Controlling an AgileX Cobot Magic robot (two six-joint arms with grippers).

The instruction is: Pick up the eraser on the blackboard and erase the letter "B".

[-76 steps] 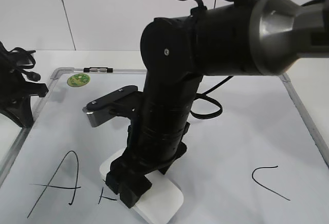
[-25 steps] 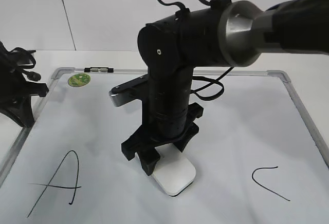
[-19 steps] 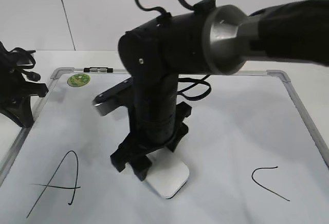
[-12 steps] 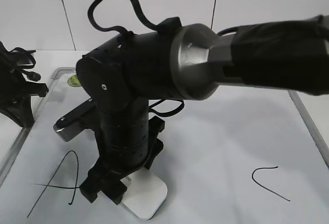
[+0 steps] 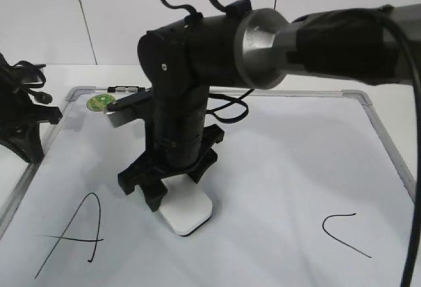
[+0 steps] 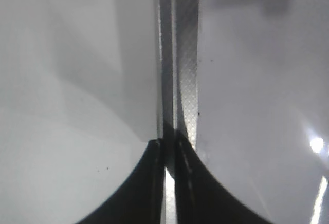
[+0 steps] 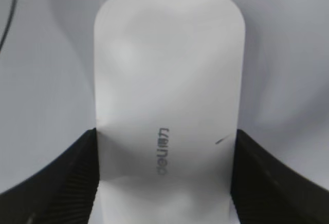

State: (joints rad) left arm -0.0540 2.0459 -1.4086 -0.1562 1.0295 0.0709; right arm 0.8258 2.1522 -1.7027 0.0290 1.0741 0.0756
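The white eraser [image 5: 189, 212] lies flat on the blackboard [image 5: 296, 155], between the black "A" [image 5: 74, 234] and the "C" [image 5: 345, 232]. My right gripper [image 5: 160, 193] is shut on it from above, one finger on each long side. In the right wrist view the eraser [image 7: 169, 80] fills the middle, its faint mark on top, and the right gripper [image 7: 165, 137] clamps both its edges. No letter "B" shows in any view. My left gripper [image 6: 168, 149] is shut and empty over the board's silver frame [image 6: 181, 70].
The left arm [image 5: 20, 122] stands at the board's left edge. A round green sticker [image 5: 100, 102] and a small black-and-silver piece [image 5: 125, 89] sit at the top left of the frame. The right arm's cable [image 5: 233, 108] hangs above the board.
A black stroke showed next to the eraser 3 s ago; it no longer shows. The right gripper swept the eraser right, then left, and has now moved it farther back.
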